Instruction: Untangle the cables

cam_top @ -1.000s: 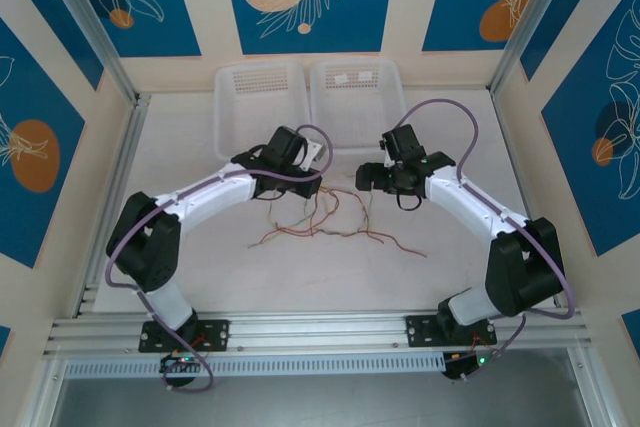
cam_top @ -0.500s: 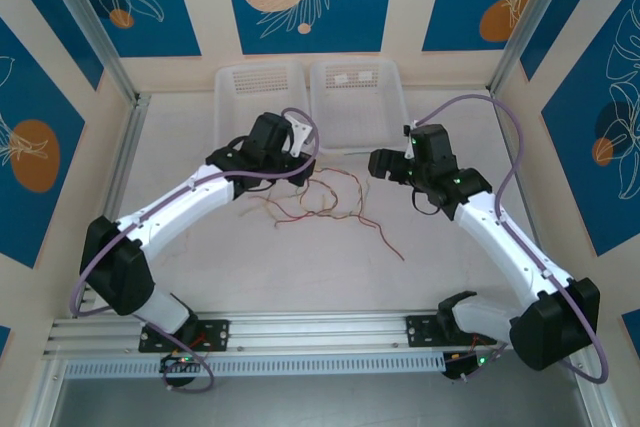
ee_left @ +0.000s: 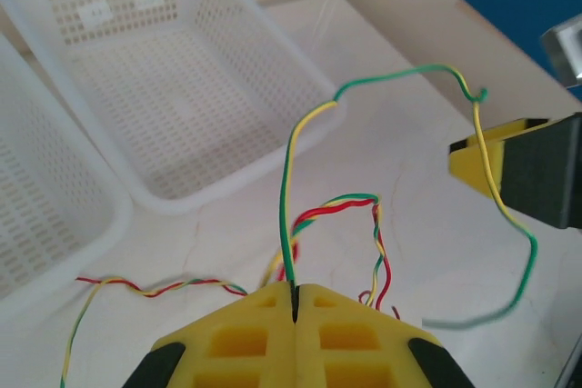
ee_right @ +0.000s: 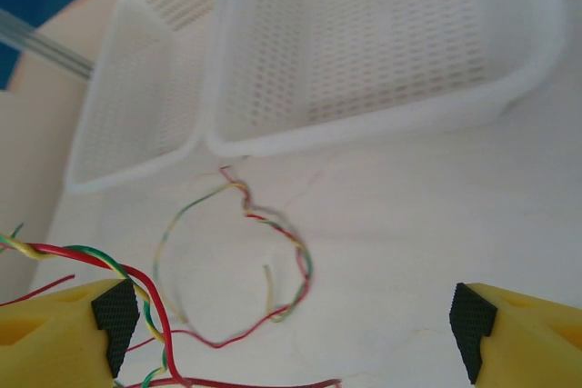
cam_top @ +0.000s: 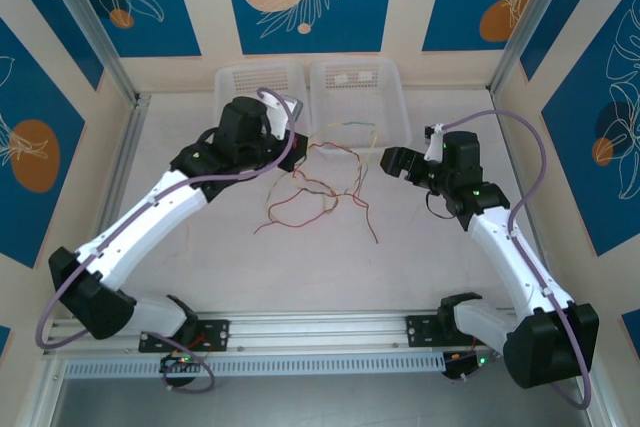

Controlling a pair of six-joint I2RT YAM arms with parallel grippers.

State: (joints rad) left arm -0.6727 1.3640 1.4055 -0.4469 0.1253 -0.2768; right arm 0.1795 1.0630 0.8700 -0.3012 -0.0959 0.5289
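**Left.** The left arm reaches farther out than a second ago. Its end has gone from mid-surface to just before the left white perforated plastic basket (cam_top: 222,97). The left gripper (ee_left: 294,295) is closed, its yellow fingers pressed together on a green-and-yellow strand (ee_left: 284,206) that rises straight out of the seam.

**Centre.** The thin wavy cables (cam_top: 320,187), red, yellow, green and orange, lay low on the pale surface (cam_top: 200,247) a second ago. They now sit nearer the baskets, drawn upward toward the left gripper. From the top camera, one light strand crosses the front rim of the right white perforated plastic basket (cam_top: 392,87). The rest is a loose tangle between the two arms, with red ends trailing toward the near edge. The strands remain crossed and twisted together.

**Right.** The right arm has swung outward and straightened, so the right gripper (ee_right: 295,318) now sits farther from the tangle. Its jaws are spread wide with nothing between them. In its wrist view, a red, yellow and green twist passes just beside one finger; whether they touch cannot be told.

**Obstructions.** Thick purple-grey hoses (cam_top: 515,162) loop from both arms. The left wrist covers the front of the left basket.
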